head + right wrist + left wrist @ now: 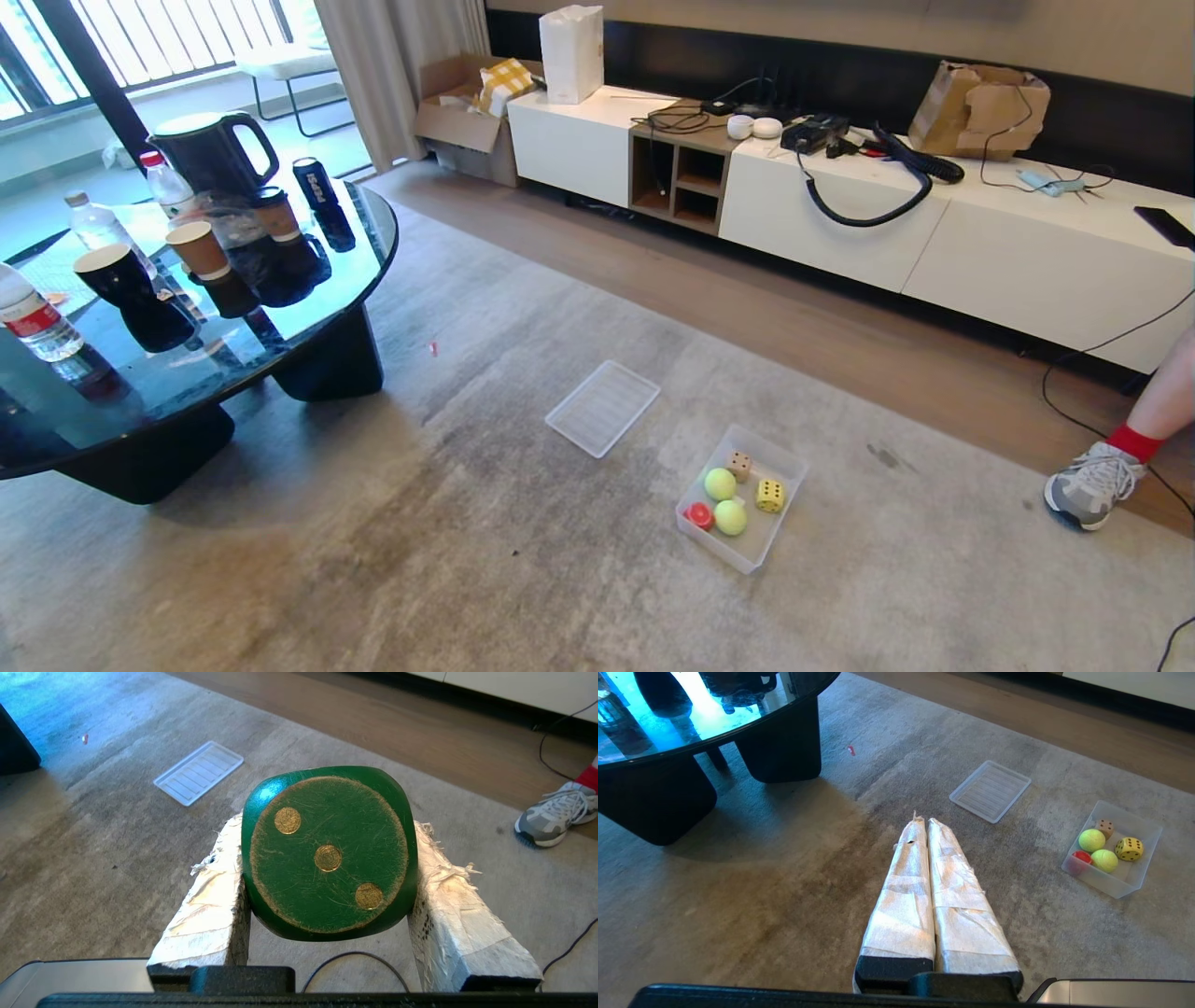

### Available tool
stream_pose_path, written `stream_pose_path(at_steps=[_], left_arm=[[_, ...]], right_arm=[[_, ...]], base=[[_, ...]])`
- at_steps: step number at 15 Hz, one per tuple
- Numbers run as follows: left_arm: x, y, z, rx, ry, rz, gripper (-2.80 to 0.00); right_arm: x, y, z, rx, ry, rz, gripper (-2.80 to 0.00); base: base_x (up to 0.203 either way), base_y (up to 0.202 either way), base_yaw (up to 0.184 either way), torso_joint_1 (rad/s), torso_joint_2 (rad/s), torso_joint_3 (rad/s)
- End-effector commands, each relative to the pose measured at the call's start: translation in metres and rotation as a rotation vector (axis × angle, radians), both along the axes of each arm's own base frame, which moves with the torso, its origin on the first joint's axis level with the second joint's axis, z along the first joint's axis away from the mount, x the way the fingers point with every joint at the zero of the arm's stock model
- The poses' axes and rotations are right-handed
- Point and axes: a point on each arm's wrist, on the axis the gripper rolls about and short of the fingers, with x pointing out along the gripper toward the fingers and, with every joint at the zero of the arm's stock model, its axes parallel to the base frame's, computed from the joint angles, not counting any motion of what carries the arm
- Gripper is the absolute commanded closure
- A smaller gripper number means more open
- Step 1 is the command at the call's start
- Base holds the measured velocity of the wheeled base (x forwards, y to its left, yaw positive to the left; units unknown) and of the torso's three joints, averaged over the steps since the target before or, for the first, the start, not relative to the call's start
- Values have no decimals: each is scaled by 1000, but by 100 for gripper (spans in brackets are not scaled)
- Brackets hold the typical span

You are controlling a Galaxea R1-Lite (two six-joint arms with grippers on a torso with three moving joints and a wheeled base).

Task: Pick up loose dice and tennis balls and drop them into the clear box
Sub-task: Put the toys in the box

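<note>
The right tool [327,858] pinches the dark green die [328,856] between its wrapped fingers [210,905], three-pip face toward the wrist camera. The left tool [924,826] is pressed together, empty, over the carpet [784,896]. The clear box [747,558] sits on the carpet just beside the flat ribbed lid [602,408] (well apart from the glass table [355,280]), holding two tennis balls [720,483], the beige die [739,465], yellow die [770,496] and a round red object [698,515].

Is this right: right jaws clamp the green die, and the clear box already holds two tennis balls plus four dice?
Not quite. The head view shows two dice in the clear box: beige and yellow, beside the tennis balls and a round red object. The green die sits clamped in the right gripper.
</note>
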Motion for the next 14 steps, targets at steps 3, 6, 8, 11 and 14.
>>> stream_pose_path(at_steps=[3, 6, 8, 11, 14], left_arm=[[0, 0, 0, 0, 0, 0, 0], [0, 0, 0, -1, 0, 0, 0], [0, 0, 0, -1, 0, 0, 0], [0, 0, 0, -1, 0, 0, 0], [0, 0, 0, -1, 0, 0, 0]], right_arm=[[0, 0, 0, 0, 0, 0, 0], [0, 0, 0, 0, 1, 0, 0], [0, 0, 0, 0, 1, 0, 0], [0, 0, 0, 0, 1, 0, 0], [0, 0, 0, 0, 1, 0, 0]], base=[[0, 0, 0, 4, 2, -198], [0, 0, 0, 2, 3, -198], [0, 0, 0, 0, -1, -200], [0, 0, 0, 1, 1, -195], [0, 0, 0, 2, -1, -198]])
